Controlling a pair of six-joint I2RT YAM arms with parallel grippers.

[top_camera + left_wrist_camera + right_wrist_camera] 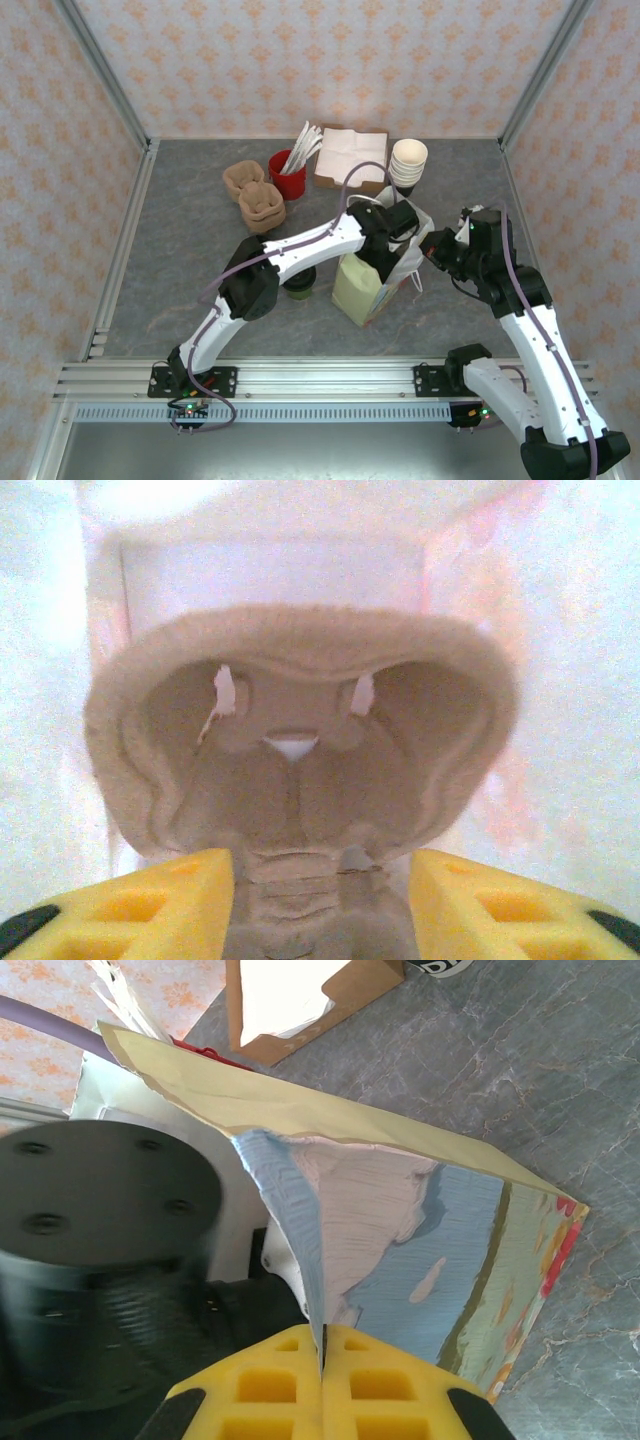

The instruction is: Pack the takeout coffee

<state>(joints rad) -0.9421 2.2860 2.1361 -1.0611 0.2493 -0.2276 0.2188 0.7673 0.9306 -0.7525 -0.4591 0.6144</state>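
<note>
Left wrist: left gripper (320, 878) spread, flanking pulp carrier (300, 790) inside bag (365, 292); right gripper (322, 1358) pinches bag rim; coffee cup (299, 290) beside bag.

Carrier (300, 770) lies in bag (362, 288), ahead of left gripper (320, 862); bag edge sits between right gripper (322, 1338) fingers; takeout coffee (299, 290) sits outside the bag.

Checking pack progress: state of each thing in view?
bag: upright, mouth open.
carrier: inside bag.
coffee: outside bag, beside it, not packed.
left end effector: inside bag, straddling carrier; grip unclear.
right end effector: shut on bag wall.
</note>
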